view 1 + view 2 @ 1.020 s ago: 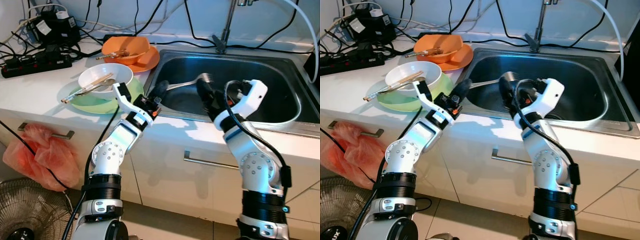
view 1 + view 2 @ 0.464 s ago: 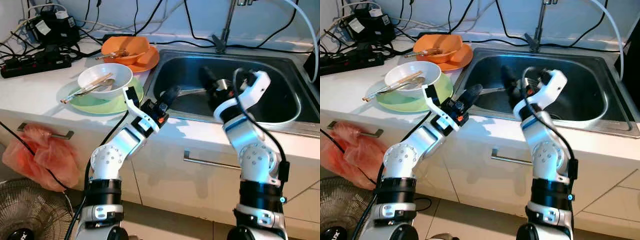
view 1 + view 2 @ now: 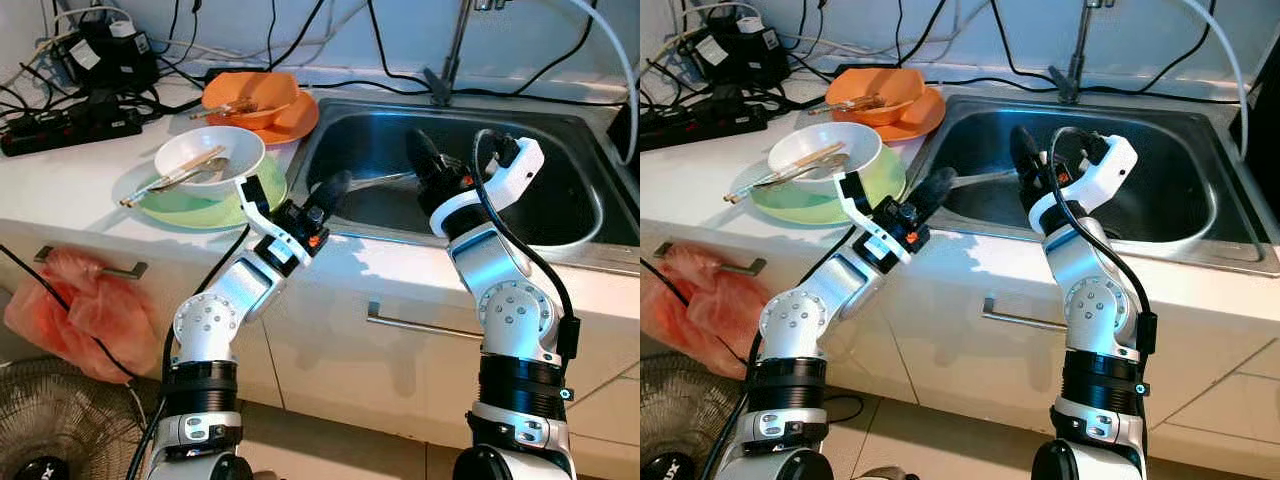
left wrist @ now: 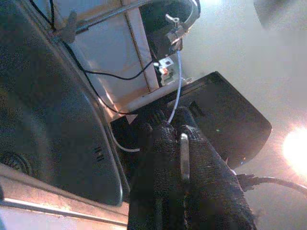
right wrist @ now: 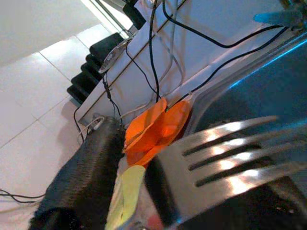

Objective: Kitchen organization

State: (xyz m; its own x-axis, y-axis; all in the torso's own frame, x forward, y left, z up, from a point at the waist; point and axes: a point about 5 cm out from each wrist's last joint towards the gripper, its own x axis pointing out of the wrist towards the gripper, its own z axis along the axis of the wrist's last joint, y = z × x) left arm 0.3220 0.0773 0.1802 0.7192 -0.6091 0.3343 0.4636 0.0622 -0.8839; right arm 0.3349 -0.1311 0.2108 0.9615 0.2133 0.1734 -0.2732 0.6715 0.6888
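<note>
Holding the fork (image 3: 375,181) by its handle, the left claw (image 3: 330,188) is pinched tight and has edged out past the front rim of the sink (image 3: 560,255). The right claw (image 3: 418,150) has risen slightly over the basin, still beside the tines; I cannot tell whether it grips them. Looks like a handover, the fork hanging above the basin between both arms

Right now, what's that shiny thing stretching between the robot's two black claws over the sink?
A metal fork. The left gripper pinches its handle; its tines end beside the right gripper, as the head views show.
</note>
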